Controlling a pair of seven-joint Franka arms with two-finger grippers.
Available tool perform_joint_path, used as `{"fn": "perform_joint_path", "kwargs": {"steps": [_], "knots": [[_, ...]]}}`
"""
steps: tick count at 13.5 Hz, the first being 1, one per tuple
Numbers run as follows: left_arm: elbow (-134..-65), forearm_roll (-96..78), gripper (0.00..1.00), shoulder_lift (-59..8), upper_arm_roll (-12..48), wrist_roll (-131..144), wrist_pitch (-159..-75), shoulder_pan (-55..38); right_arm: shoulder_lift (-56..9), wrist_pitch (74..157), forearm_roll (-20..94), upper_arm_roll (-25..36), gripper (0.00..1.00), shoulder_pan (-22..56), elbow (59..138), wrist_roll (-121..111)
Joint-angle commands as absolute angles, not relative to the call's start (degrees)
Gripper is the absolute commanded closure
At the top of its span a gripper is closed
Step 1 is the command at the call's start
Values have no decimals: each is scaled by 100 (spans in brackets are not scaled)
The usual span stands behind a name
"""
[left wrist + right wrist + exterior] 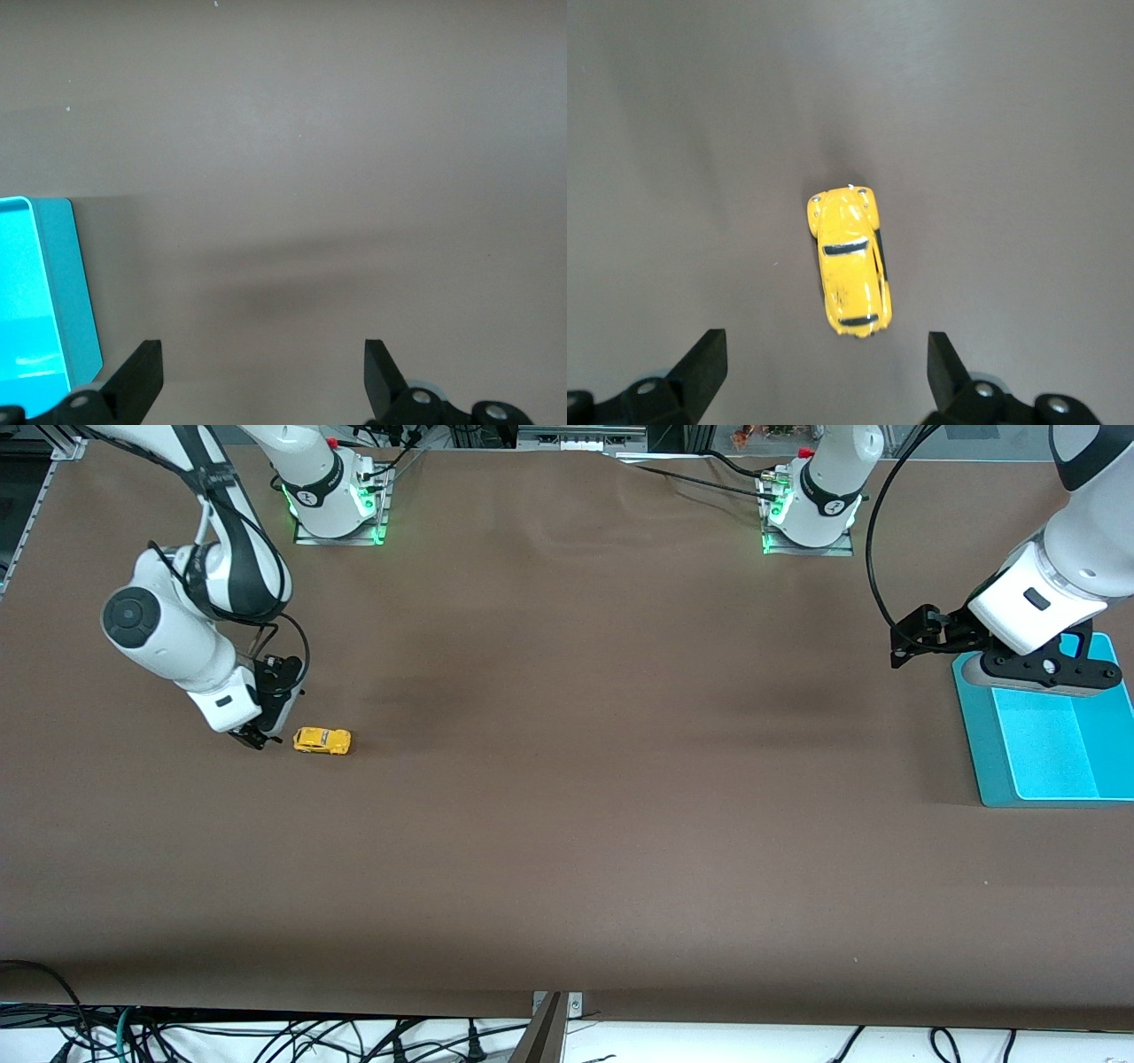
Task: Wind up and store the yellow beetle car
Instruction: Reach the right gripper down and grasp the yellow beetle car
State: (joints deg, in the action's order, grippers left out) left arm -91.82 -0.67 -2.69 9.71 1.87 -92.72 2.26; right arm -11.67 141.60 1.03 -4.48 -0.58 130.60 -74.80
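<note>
The brown counter (567,824) carries little: a turquoise bin (1045,744) at the left arm's end and the car (322,740) at the right arm's end, well apart from each other.

The left end effector (912,638) waits up in the air, just off the bin's corner, spread wide with nothing between its fingers (142,376); its wrist view shows only bare counter under it and the bin's rim (75,283) to one side.

The right end effector (252,737) sits low, just beside the car and apart from it, also spread wide and empty. In its wrist view the car (850,273) lies ahead of the fingertips (704,363), centred on the gap between them, its length running along the line of approach, so the fingers would close across its flanks.

The car looks light, hard and glossy. Its rounded roof would likely slip out of a pinch, so the flatter sides between the wheels seem the best place to hold. Being so small against the fingers, it may skid or twist if one finger touches first. Winding probably means pressing it down and dragging it back on its wheels, which calls for a firm, level hold.
</note>
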Motion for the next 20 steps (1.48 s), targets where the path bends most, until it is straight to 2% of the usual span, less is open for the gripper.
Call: {"fn": "perform_joint_path", "kwargs": {"steps": [1, 6, 8, 10, 12, 16, 17, 20], "knots": [[-9123, -176, 0, -246, 958, 123, -9202, 229, -1440, 14571, 53, -475, 0, -114, 13113, -8023], [-9123, -176, 0, -246, 958, 123, -9202, 229, -1898, 15212, 44, -475, 1, -158, 13096, -8358], [-9123, -176, 0, -246, 958, 123, -9202, 229, -1986, 15319, 53, -475, 12, -167, 13078, -8358], [-9123, -176, 0, -246, 958, 123, -9202, 229, -2021, 15346, 53, -475, 31, -158, 13069, -8358], [-9123, -176, 0, -246, 958, 123, -9202, 229, -2074, 15398, 53, -518, 41, -167, 13069, -8358], [-9114, -176, 0, -246, 958, 123, -9202, 229, -2066, 15381, 44, -694, 85, -167, 13043, -8393], [-9106, -167, 0, -255, 958, 123, -9202, 237, -2048, 15372, 53, -720, 90, -158, 13017, -8463], [-9097, -167, 0, -255, 958, 132, -9202, 229, -2022, 15320, 53, -800, 90, -167, 12877, -8770]]}}
